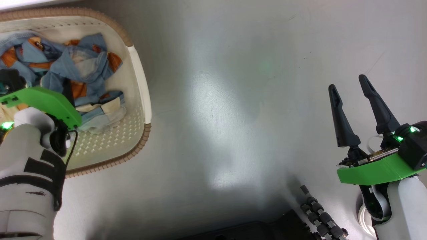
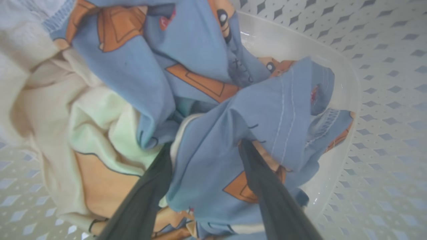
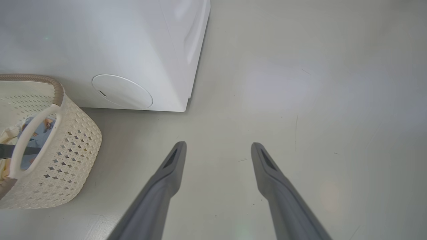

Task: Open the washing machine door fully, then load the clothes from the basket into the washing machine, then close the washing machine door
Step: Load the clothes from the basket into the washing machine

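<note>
Blue figure-printed clothes [image 2: 200, 43] straddled by the wide left claw [image 2: 205, 145], deep in the cream perforated basket [image 1: 140, 76], ready to pinch; right claw [image 1: 347, 83] wide, empty.

L forearm [image 1: 26, 173] near left, white, reaching fwd, L gripper [image 2: 205, 144] fingers spread wide, R gripper [image 1: 347, 83] near right, fingers parted, pointing far, R forearm [image 1: 403, 206] behind it.

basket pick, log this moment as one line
left gripper: open, down in the clothes, blue cloth between its jaws | right gripper: open, empty, above floor | basket: holds clothes
</note>
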You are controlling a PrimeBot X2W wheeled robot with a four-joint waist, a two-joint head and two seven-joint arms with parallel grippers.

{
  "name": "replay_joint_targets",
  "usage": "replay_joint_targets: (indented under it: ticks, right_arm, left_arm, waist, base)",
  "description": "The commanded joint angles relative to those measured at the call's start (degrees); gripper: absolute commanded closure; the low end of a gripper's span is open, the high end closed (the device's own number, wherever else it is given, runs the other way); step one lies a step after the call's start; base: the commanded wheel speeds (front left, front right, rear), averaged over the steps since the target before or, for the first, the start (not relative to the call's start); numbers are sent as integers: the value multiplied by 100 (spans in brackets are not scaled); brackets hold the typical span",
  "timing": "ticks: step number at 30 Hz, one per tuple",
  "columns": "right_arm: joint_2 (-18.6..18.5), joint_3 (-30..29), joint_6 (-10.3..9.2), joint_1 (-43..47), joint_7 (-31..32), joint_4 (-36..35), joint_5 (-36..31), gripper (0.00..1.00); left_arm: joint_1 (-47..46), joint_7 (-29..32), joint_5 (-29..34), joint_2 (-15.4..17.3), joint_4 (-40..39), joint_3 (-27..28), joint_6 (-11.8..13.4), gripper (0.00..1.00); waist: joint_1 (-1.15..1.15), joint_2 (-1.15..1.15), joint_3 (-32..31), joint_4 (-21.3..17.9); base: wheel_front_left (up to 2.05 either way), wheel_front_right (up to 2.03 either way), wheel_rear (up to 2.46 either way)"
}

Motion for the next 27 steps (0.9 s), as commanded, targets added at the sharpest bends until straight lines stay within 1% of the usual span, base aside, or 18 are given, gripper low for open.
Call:
replay_joint_targets:
  ticks: [1, 18, 19, 21, 23, 24, 25, 27]
  right_arm:
    - [-67, 95, 9, 347, -31, -118, -2, 0]
    - [-67, 52, 9, 356, -31, -138, 44, 0]
    - [-68, 54, 9, 356, -31, -142, 43, 0]
    - [-71, 54, 9, 354, -31, -149, 44, 0]
    - [-75, 47, 9, 352, -31, -156, 44, 0]
    - [-76, 40, 9, 354, -31, -155, 42, 0]
    - [-77, 35, 9, 355, -31, -154, 39, 0]
    - [-79, 27, 9, 355, -31, -151, 36, 0]
  left_arm:
    - [170, -34, -20, 206, -15, 58, 31, 0]
    - [120, -73, -52, 240, -14, -75, 94, 0]
    - [114, -78, -53, 246, -14, -83, 94, 1]
    - [98, -94, -44, 258, -14, -111, 93, 15]
    - [81, -109, -39, 259, -14, -135, 91, 31]
    - [69, -122, -33, 254, -14, -152, 94, 49]
    - [60, -132, -29, 245, -14, -167, 98, 62]
    - [45, -153, -27, 226, -14, -189, 103, 78]
  waist:
    - [0, 0, 1, 2]
    - [0, 0, 145, -21]
    - [0, 0, 156, -25]
    - [0, 0, 180, -33]
    - [0, 0, 203, -35]
    - [0, 0, 216, -31]
    - [0, 0, 227, -25]
    - [0, 0, 246, -13]
  base:
    - [0, 0, 0]
    - [0, 0, 0]
    - [0, 0, 0]
    - [0, 0, 0]
    - [0, 0, 0]
    - [0, 0, 0]
    - [0, 0, 0]
    - [0, 0, 0]
